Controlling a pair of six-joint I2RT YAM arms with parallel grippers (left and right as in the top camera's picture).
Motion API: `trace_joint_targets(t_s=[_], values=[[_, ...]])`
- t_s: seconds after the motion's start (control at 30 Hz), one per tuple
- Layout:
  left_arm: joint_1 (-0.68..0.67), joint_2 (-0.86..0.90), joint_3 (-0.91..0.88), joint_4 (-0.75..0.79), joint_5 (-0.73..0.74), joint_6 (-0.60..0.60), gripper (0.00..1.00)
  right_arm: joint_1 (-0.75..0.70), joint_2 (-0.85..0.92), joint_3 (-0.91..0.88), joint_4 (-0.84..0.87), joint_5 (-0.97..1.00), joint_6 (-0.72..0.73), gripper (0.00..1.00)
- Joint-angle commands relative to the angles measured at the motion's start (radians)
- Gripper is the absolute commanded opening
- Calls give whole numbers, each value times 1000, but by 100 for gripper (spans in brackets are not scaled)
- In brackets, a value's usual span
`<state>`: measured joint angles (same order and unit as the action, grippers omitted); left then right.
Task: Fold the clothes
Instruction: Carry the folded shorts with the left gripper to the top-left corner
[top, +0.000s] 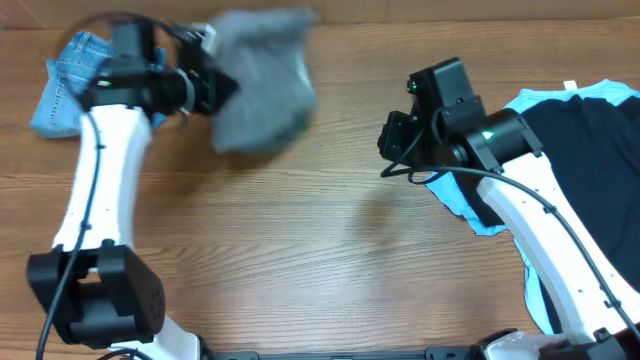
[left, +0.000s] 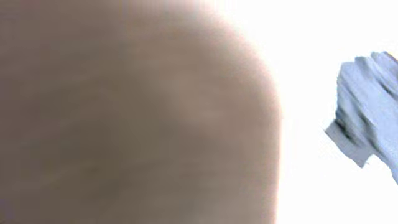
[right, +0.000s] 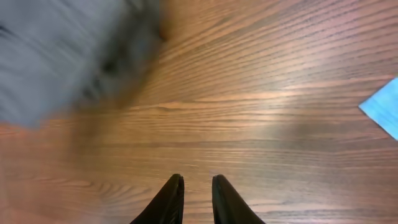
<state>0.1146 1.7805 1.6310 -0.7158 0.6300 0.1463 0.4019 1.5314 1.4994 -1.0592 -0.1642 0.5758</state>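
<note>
The grey shorts hang bunched and motion-blurred at the back of the table, at the tip of my left gripper, which is shut on their left edge. In the left wrist view the grey fabric fills most of the frame and hides the fingers. The shorts also show blurred at the top left of the right wrist view. My right gripper is over bare wood right of the shorts. Its fingers are nearly together with only a narrow gap and hold nothing.
Light-blue denim shorts lie at the far left behind the left arm and also show in the left wrist view. A black shirt on a light-blue shirt lies at the right under the right arm. The wooden table spans the view.
</note>
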Motion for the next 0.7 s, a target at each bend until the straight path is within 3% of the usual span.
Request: trace_joint_targets(t_s=[0.0, 0.2, 0.4, 0.5, 0.57, 0.67], values=[[97, -3, 32, 58, -72, 39, 4, 3, 17, 0, -14, 14, -7, 19], [284, 69, 32, 167, -112, 18, 4, 3, 17, 0, -40, 13, -7, 19], [421, 230, 32, 190, -114, 37, 10, 3, 17, 0, -92, 13, -7, 19], [484, 284, 32, 181, -116, 28, 5, 3, 17, 0, -114, 13, -6, 19], [528, 303, 32, 185, -86, -23, 4, 3, 17, 0, -126, 13, -7, 19], [580, 306, 32, 224, 72, -58, 4, 3, 17, 0, -130, 13, -3, 19]])
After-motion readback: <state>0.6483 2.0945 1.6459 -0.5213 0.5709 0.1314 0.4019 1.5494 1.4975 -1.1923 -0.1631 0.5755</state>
